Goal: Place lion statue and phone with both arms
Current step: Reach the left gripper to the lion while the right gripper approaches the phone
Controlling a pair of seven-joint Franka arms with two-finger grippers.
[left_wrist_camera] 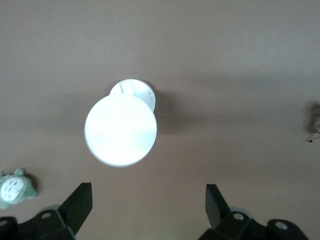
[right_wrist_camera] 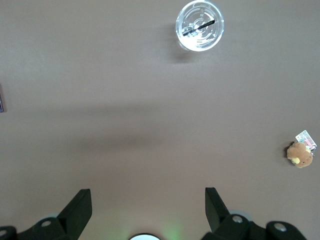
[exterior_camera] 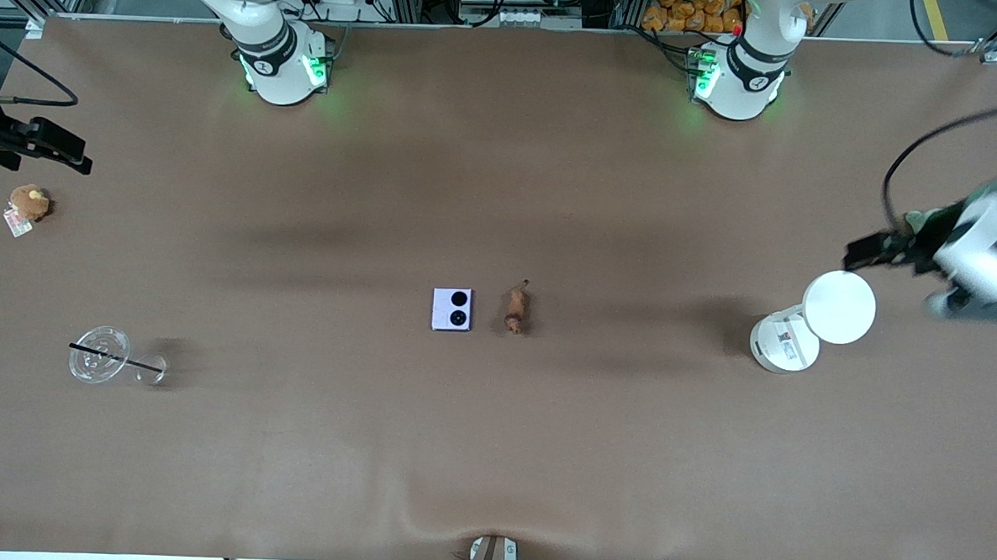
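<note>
The phone (exterior_camera: 452,309) lies flat at the centre of the front view, its two black circles facing up on the side toward the left arm's end of the table (exterior_camera: 491,448). The lion (exterior_camera: 516,308) lies just beside it on that same side, apart from it and touching nothing else; in the left wrist view it shows only as a dark shape at the right edge (left_wrist_camera: 314,124).

The left gripper (exterior_camera: 855,257) hangs at the right edge of the front view, above the table beside the white lamp (exterior_camera: 785,343). Its fingers (left_wrist_camera: 80,202) are spread wide and hold nothing. The lamp's round head (exterior_camera: 839,307) appears at centre left in the left wrist view (left_wrist_camera: 120,129). A grey-green plush (left_wrist_camera: 15,188) sits at the lower left of that view.

The right gripper (exterior_camera: 73,160) hangs at the left edge of the front view, over the table near the brown plush (exterior_camera: 29,202). Its fingers (right_wrist_camera: 79,206) are likewise spread wide and empty. A clear cup (exterior_camera: 101,354) with a black straw lies at the lower left of the front view and at the top of the right wrist view (right_wrist_camera: 200,25).
</note>
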